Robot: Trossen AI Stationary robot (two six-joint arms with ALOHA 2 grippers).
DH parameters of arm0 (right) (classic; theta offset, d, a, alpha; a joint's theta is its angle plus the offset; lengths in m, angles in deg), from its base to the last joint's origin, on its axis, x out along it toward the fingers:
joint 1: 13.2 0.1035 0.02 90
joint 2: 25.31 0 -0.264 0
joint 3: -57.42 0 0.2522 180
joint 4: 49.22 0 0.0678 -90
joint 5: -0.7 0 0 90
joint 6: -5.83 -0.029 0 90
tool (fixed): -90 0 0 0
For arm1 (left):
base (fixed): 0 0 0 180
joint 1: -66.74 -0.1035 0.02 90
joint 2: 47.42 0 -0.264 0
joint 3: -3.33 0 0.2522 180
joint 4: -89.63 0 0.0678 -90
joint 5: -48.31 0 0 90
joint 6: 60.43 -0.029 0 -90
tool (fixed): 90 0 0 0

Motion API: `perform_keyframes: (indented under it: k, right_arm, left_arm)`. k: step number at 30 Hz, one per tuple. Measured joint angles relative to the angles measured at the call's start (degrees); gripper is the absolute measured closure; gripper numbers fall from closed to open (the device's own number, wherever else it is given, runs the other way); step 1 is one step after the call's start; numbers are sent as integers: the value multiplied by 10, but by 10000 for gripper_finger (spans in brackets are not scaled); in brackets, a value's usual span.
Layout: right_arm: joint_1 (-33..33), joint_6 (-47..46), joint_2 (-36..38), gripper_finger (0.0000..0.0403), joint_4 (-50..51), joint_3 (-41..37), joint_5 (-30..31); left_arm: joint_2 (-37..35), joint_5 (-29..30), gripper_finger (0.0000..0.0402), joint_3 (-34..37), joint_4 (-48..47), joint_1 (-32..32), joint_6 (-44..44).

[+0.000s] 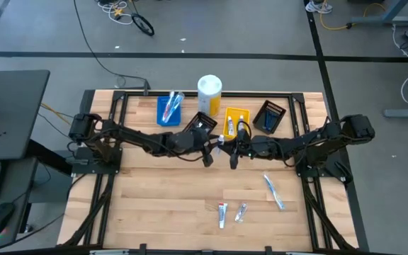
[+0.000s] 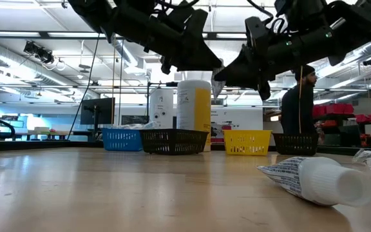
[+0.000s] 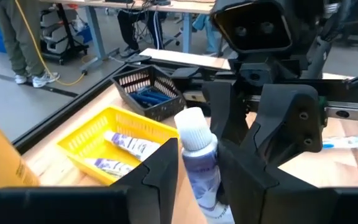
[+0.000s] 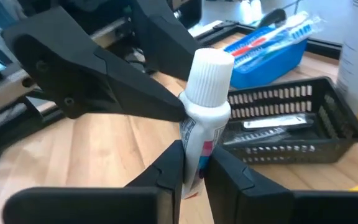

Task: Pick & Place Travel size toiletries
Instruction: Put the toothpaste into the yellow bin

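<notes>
Both claws meet above the middle of the table, toward its far side, closed on one toothpaste tube (image 4: 204, 118). The right claw (image 4: 194, 162) pinches the tube's lower body between narrow fingers. The left claw (image 3: 197, 155) comes in from the opposite side, its fingers pressed close on either flank of the tube, one fingertip (image 4: 169, 107) touching it just below the cap. The tube is held clear of the table top. Its long axis is upright, with the white ribbed cap pointing up and the flat crimped end hidden down between the fingers. Red and blue marks show on its white body.

Just beyond the claws, along the far edge of the table, stands a row of small bins. A blue bin (image 1: 167, 110) holds toothbrushes in wrappers. A black bin (image 4: 291, 127), partly under the left arm, holds silver-wrapped items. A yellow bin (image 3: 98, 140) holds two more tubes, and another black bin (image 1: 270, 117) holds dark blue items. A tall white-and-yellow cylinder (image 1: 210, 92) stands between the blue and yellow bins.

On the near half of the table lie a loose toothbrush (image 1: 273, 191), one small tube and one small item in a clear wrapper, well apart from the claws. A person (image 2: 299, 109) stands in the room behind.
</notes>
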Motion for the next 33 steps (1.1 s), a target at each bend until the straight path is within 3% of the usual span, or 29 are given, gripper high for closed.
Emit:
perform_keyframes:
  k: [6, 13, 17, 20, 25, 33]
  right_arm:
    - [-18, 0, 0, 344, 41, 0, 0]
    - [-79, 0, 38, 344, 137, 0, 113]
    - [-135, -13, 61, 344, 252, 0, 135]
    - [-183, -21, 60, 344, 316, -1, 93]
    - [-238, 13, 44, 332, 307, -1, -1]
    - [-279, 49, 18, 282, 289, -1, -34]
  left_arm:
    - [0, 3, 250, 0, -36, -15, 24]
    - [0, 36, 226, 0, -85, -22, 49]
    - [0, 44, 228, 0, -100, -21, 57]
    - [0, 45, 231, 0, -100, -22, 53]
    - [0, 44, 232, 0, -100, -28, 42]
    - [0, 44, 232, 0, -104, -30, 46]
